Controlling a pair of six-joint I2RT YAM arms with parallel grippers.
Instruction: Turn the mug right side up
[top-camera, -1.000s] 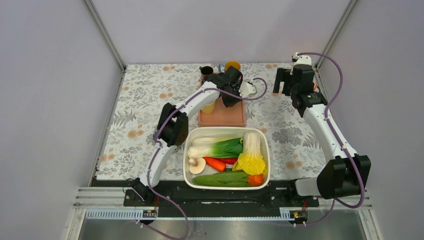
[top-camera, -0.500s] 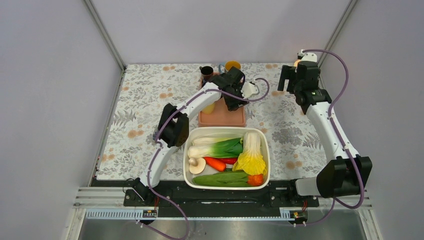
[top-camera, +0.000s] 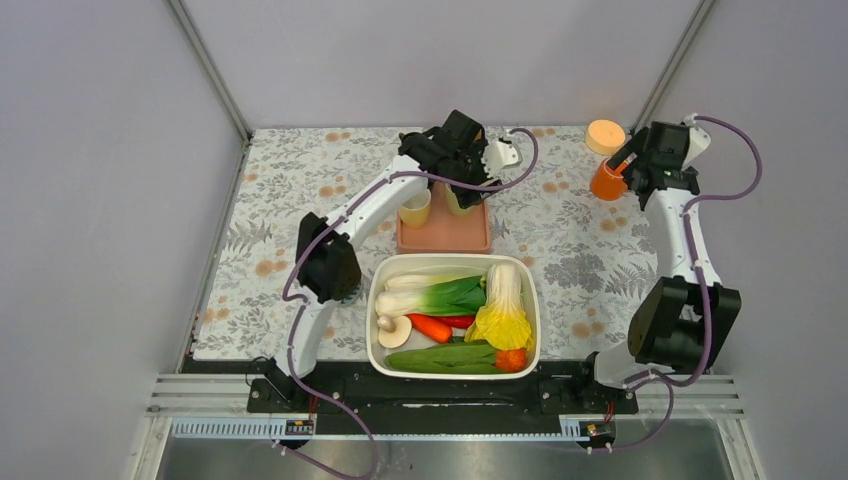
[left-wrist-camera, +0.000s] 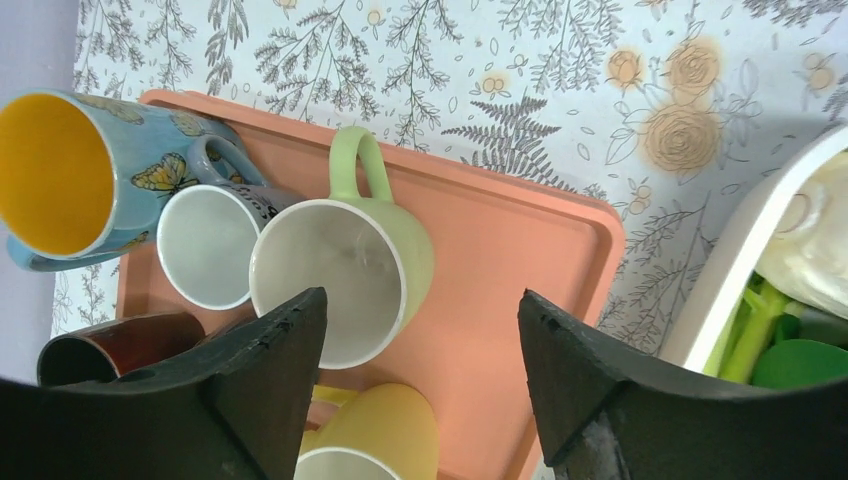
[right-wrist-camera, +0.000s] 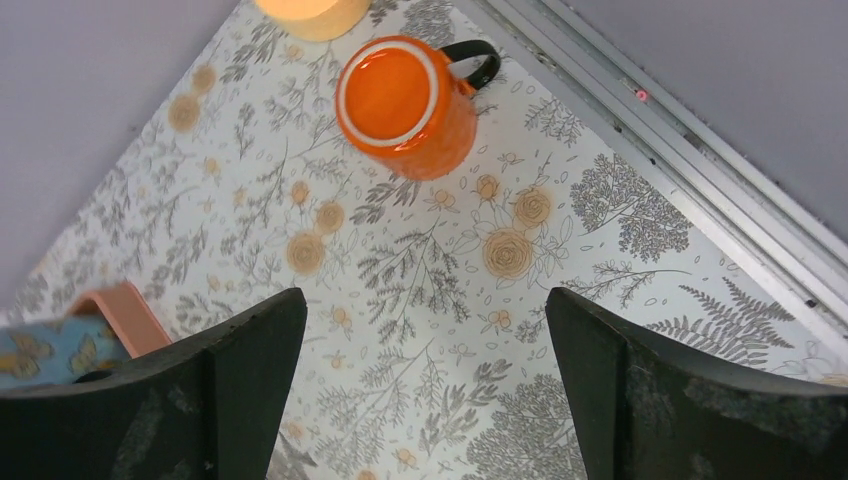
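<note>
An orange mug (right-wrist-camera: 405, 105) with a black handle stands mouth down on the flowered cloth at the far right corner, also seen from above as the orange mug (top-camera: 606, 181). My right gripper (right-wrist-camera: 425, 330) hangs open above the cloth, short of that mug, with nothing between its fingers. In the top view the right gripper (top-camera: 632, 165) is right beside it. My left gripper (left-wrist-camera: 422, 320) is open over the pink tray (left-wrist-camera: 520, 270), above an upright light green mug (left-wrist-camera: 345, 275), holding nothing.
On the tray also stand a white mug (left-wrist-camera: 208, 245), a blue butterfly mug (left-wrist-camera: 60, 170), a brown mug (left-wrist-camera: 110, 350) and a yellow mug (left-wrist-camera: 370, 435). A peach cup (top-camera: 605, 133) sits behind the orange mug. A white basin (top-camera: 452, 262) of vegetables lies near the arms.
My left gripper has opened and drawn back from the mugs on the tray. The right arm has swung right toward the back corner, and the orange mug now shows beside it.
</note>
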